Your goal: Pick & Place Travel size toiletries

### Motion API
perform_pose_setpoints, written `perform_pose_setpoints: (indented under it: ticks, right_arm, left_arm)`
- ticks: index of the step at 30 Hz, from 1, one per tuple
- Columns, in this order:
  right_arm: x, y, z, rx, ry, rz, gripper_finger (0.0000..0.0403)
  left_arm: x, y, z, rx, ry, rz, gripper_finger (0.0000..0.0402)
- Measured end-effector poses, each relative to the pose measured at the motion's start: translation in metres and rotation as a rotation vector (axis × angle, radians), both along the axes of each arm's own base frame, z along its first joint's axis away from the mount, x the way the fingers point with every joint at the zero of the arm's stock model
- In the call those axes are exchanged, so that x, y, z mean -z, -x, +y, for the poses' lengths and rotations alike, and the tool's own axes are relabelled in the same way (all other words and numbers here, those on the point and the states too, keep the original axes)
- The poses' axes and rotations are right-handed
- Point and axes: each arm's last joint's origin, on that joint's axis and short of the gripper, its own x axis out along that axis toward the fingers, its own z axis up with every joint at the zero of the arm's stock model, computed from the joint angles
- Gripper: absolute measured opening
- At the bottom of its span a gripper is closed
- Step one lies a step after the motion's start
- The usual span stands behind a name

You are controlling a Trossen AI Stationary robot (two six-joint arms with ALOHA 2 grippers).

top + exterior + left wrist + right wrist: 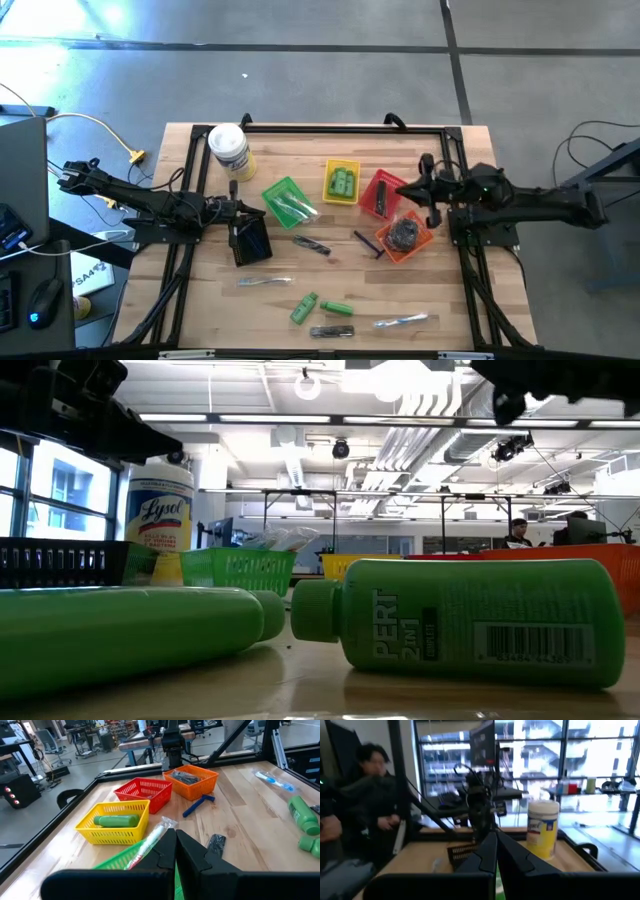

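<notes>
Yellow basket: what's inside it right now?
The yellow basket holds green bottles; the left wrist view shows one lying on its side. Anything beneath is covered.

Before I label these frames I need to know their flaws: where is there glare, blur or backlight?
Low view: ceiling lights blow out, and the near green bottle looms large while the room behind is soft. Right wrist view: bright windows backlight the scene, leaving the jar and a seated person blurred. Left wrist view: sharp on the yellow basket. High view: evenly lit.

Two black jointed arms; matte wedge-shaped pincer fingers
</notes>
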Motion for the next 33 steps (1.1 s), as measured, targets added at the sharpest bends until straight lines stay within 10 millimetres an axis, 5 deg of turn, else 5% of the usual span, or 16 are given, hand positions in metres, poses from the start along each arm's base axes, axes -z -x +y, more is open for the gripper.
perform_pose_setpoints:
  ticks: [7, 16, 33]
  right_arm:
    - [0.035, 0.026, 0.004, -0.017, -0.077, -0.072, 0.0004]
    - [0.071, 0.032, 0.005, -0.048, -0.131, -0.032, 0.0004]
    - [0.084, 0.031, 0.007, -0.101, -0.107, 0.014, 0.0003]
  left_arm:
    - [-0.003, 0.000, 0.002, -0.079, 0.027, -0.031, 0.0003]
    - [-0.004, 0.000, 0.003, -0.107, 0.057, -0.053, 0.0003]
    - [-0.001, 0.000, 0.003, -0.106, 0.046, -0.021, 0.0003]
